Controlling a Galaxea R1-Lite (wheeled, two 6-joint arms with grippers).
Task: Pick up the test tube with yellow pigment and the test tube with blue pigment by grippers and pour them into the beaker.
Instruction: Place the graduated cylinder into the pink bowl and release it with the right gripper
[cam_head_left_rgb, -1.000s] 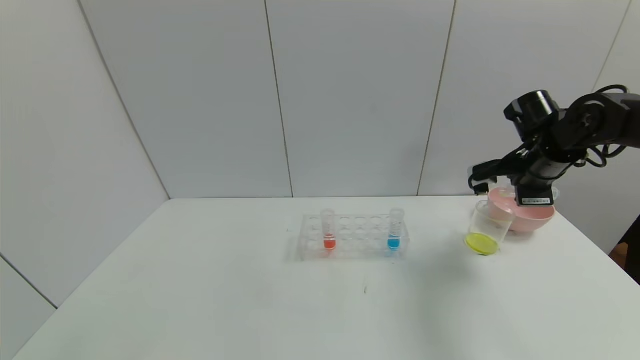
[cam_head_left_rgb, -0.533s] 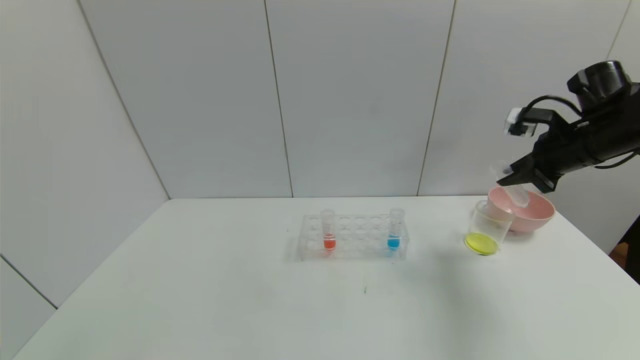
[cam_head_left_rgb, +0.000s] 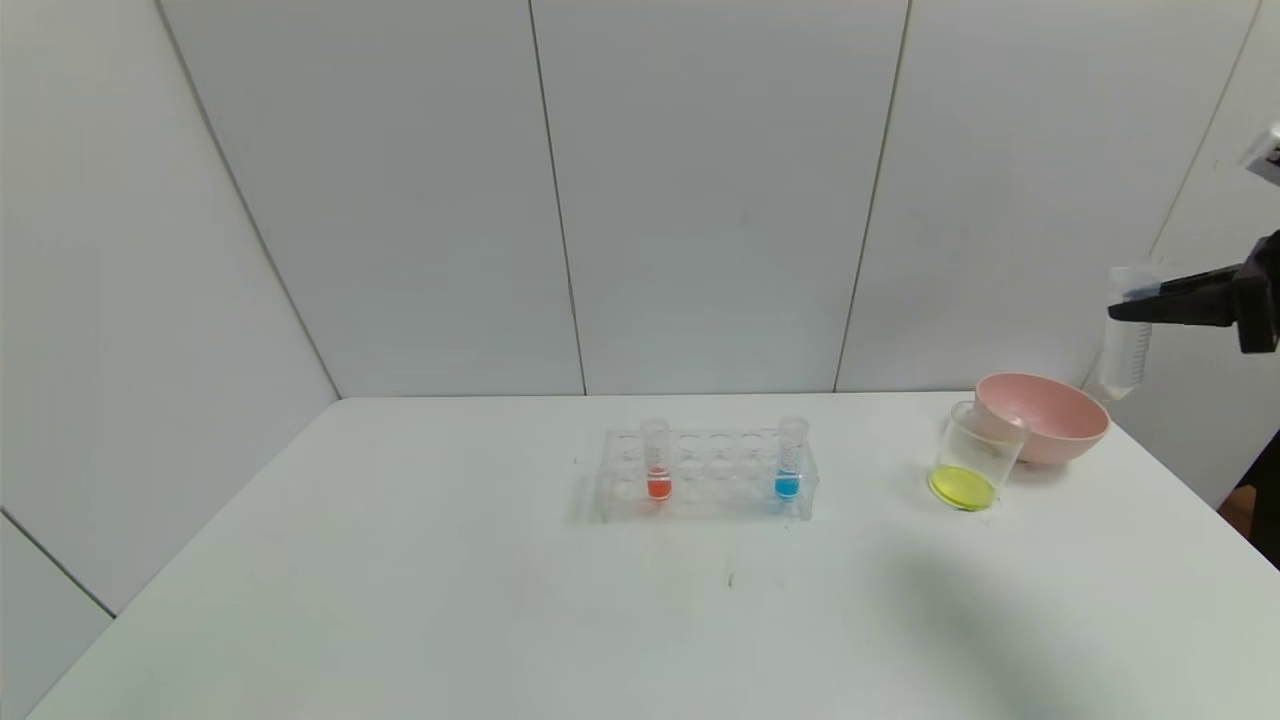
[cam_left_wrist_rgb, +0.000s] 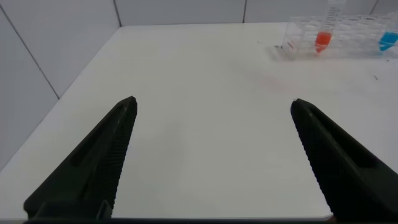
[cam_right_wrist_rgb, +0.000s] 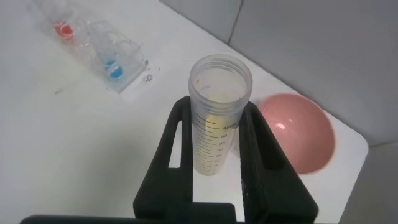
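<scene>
The table (cam_head_left_rgb: 450, 600) is as it was a second ago — what has changed is my right arm, which has swung up and away from the pink bowl (cam_head_left_rgb: 1050, 425) to the far right edge of the head view. A second ago it hung low over the bowl and beaker with the tube tipped; now my right gripper (cam_head_left_rgb: 1135, 312) sits high and well clear of both.

The tube rack (cam_head_left_rgb: 708, 475) has not moved, and the test tube with blue pigment (cam_head_left_rgb: 790, 462) stands in it near its right end, with a red-liquid tube (cam_head_left_rgb: 656, 462) near the left.

The beaker (cam_head_left_rgb: 972, 458) stands beside the bowl with yellow liquid pooled in its bottom, so I judge the yellow pour done.

My right gripper is clamped on the test tube with yellow pigment (cam_right_wrist_rgb: 214, 118), now upright and apparently almost drained — only a faint tint left.

My left gripper (cam_left_wrist_rgb: 211, 109) hangs above the table's left side, fingers spread wide, holding nothing. The blue tube comes next.
</scene>
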